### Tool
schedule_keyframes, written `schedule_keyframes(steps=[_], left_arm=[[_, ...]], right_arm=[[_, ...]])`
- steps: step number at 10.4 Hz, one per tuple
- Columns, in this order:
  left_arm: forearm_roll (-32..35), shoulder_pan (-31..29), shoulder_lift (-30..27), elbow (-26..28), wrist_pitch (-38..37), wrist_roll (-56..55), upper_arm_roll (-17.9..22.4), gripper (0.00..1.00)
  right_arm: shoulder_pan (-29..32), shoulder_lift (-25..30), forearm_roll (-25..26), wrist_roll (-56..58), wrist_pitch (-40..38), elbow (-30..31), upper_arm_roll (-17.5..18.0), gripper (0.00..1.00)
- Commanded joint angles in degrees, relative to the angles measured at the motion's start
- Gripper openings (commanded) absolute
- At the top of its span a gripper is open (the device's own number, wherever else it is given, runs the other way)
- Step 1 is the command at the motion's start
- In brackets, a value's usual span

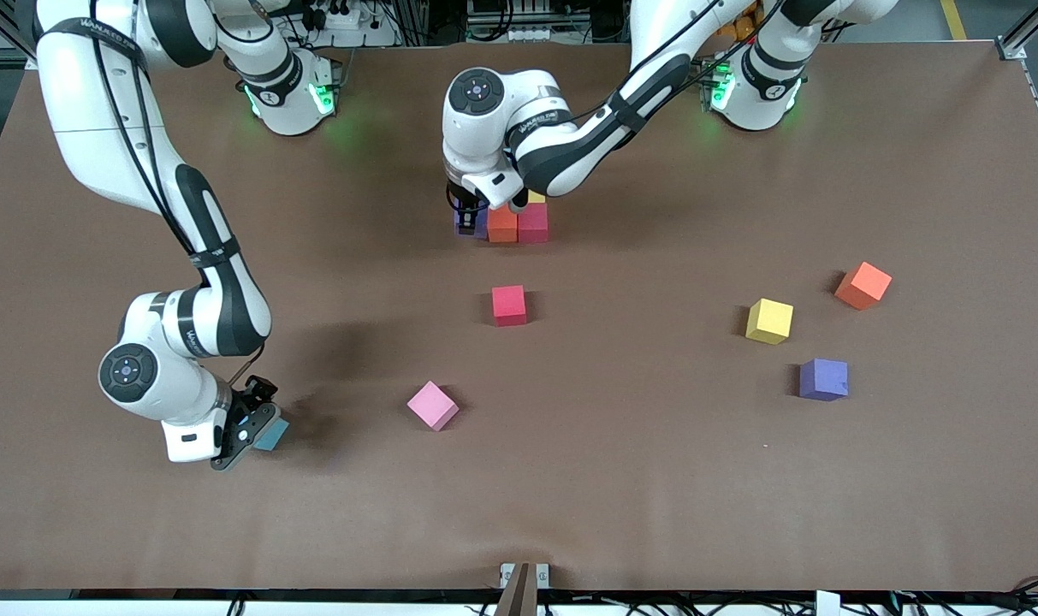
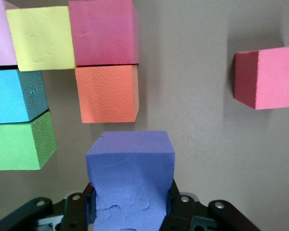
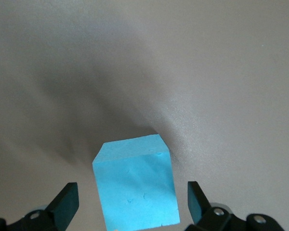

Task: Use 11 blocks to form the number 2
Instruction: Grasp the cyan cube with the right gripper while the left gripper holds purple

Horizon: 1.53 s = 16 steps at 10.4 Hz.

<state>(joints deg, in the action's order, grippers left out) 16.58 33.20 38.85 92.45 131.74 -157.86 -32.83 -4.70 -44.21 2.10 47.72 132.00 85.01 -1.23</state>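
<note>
My left gripper [image 1: 465, 214] is shut on a purple block [image 2: 130, 163], raised over the middle of the table. This block is held in the air, above and beside an orange block [image 2: 108, 94] of the cluster of blocks [image 1: 519, 224], on the side toward the right arm's end. The left wrist view shows the cluster's crimson [image 2: 103, 31], yellow [image 2: 41, 38], pink [image 2: 0, 33], light blue [image 2: 14, 96] and green [image 2: 19, 139] blocks. My right gripper [image 1: 249, 425] is open, low at the right arm's end. Its fingers [image 3: 67, 204] stand on either side of a light blue block [image 3: 135, 185] without touching it.
Loose blocks lie on the brown table: red [image 1: 509, 305] and pink [image 1: 433, 405] nearer the front camera than the cluster. Toward the left arm's end lie orange [image 1: 863, 285], yellow [image 1: 769, 321] and purple [image 1: 823, 379] ones.
</note>
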Motion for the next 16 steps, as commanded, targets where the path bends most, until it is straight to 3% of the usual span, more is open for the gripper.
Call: schedule_keyframes(steps=[1,9,12,15,16], left_arm=[[0.64,2.04,1.22,-1.75,-0.08,-7.98,0.39,0.00],[0.64,3.36,3.32,-1.57,0.01,-8.16,0.57,0.00],[0.64,4.58,3.51,-1.57,0.63,-10.62,2.06,0.00],[0.64,5.56,3.60,-1.57,0.89,-12.55,3.29,0.00],[0.64,5.64,3.68,-1.49,1.24,-12.73,3.56,0.00]], right_arm=[[0.48,-1.49,-0.69,1.24,-0.26,-1.77,0.70,1.00],[0.66,-3.68,-0.69,0.71,1.06,-2.83,0.62,0.94],[0.66,-4.39,-0.69,0.71,1.06,-3.44,0.62,0.79],[0.57,-4.48,-0.60,0.71,1.06,-3.97,0.62,0.50],[0.48,-4.48,-0.60,0.71,1.06,-3.97,0.62,0.45]])
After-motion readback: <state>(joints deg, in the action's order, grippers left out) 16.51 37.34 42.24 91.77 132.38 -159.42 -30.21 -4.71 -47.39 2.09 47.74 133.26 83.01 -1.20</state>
